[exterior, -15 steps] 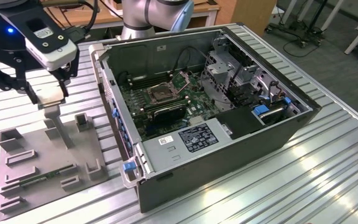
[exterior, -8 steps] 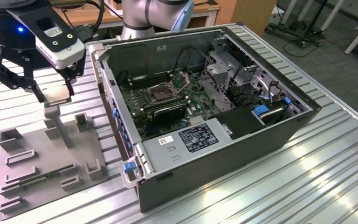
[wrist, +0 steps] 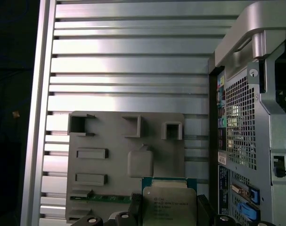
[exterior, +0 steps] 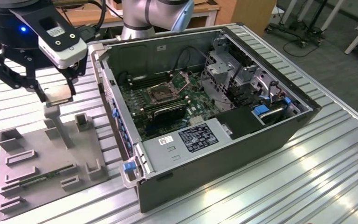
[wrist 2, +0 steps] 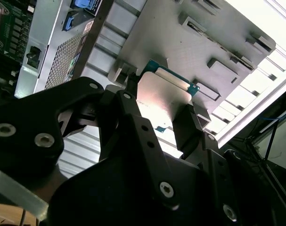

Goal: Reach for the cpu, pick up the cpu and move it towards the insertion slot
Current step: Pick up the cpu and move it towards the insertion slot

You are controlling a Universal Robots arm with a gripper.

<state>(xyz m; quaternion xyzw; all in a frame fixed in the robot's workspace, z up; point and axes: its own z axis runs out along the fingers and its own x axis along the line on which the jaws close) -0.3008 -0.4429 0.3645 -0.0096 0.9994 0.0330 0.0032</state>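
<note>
My gripper (exterior: 58,98) is shut on the cpu (exterior: 59,93), a thin pale silvery square, with one black finger on each side edge. It hangs just above the grey fixture plate (exterior: 42,154) at the exterior view's left, over a tall post. Both wrist views show the cpu (wrist 2: 166,92) (wrist: 168,197) clamped between the fingers (wrist 2: 190,122), its green rim showing around the metal top. The insertion slot (exterior: 162,93), a shiny square frame with a dark centre, lies on the green board inside the open computer case, well to the exterior view's right of the gripper.
The open computer case (exterior: 229,154) stands on a slatted metal table (exterior: 328,172), its side wall between gripper and slot. The fixture plate holds several raised posts and a green memory stick (exterior: 39,178) (wrist: 102,198). Cables and drive cages crowd the case's far side.
</note>
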